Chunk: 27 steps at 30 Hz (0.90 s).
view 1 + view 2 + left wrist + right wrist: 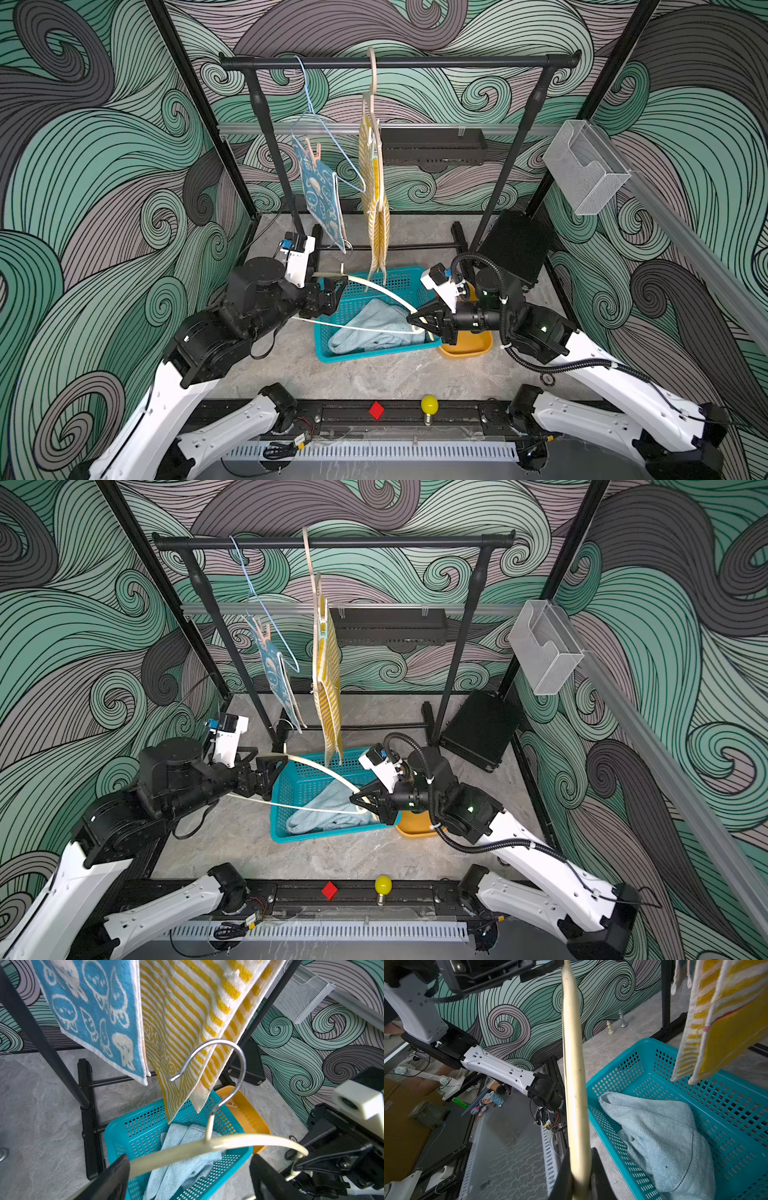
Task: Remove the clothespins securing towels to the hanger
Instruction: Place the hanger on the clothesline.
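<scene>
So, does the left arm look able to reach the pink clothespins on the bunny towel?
Probably yes: its open fingers straddle the cream hanger, which the right fingers hold; nothing blocks the clothespins.

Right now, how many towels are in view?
3: a blue patterned towel and a yellow striped towel hang under the rail; a pale-blue towel lies in the basket. More could be hidden.

Three towels are showing: one blue patterned towel (322,195), one yellow striped towel (376,216), one pale-blue towel (370,328). Three hangers are showing: one blue wire hanger (308,97), one wooden hanger (372,79), one cream hanger (574,1084). Two clothespins (311,148) are gripping the blue patterned towel; further ones are proving too small to count. One teal basket (618,1076), one orange tray (469,347), one red block (376,410), one yellow bulb (429,404) and two chess pieces (623,1019) are appearing.
</scene>
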Available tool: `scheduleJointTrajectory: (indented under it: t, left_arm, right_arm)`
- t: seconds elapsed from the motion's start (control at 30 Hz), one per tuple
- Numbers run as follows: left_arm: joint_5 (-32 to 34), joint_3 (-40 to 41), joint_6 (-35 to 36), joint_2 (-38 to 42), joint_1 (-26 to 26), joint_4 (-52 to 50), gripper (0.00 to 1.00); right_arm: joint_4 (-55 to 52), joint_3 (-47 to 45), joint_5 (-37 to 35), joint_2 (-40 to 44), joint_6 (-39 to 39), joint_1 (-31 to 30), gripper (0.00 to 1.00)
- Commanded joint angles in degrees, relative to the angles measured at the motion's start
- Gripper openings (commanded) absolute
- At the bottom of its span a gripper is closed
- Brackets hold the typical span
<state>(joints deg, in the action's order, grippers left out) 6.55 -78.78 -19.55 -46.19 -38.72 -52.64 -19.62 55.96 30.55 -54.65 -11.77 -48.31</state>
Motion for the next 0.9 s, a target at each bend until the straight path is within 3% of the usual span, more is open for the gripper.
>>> scheduleJointTrajectory:
  t: [0.0,0.3,0.87]
  left_arm:
    - [1.2,1.0,-1.2,4.4,-0.3,0.4,0.89]
    - [-7.2,5.7,-0.2,14.7,-0.3,5.7,0.88]
    - [-8.5,5.9,1.7,12.0,-0.3,8.2,0.87]
  right_arm:
    - [7.5,0.7,-0.2,1.2,-0.4,-0.1,0.00]
    - [16.3,2.5,-2.5,3.9,0.5,-0.9,0.00]
    - [22.5,5.8,-16.7,16.0,3.6,-0.9,0.00]
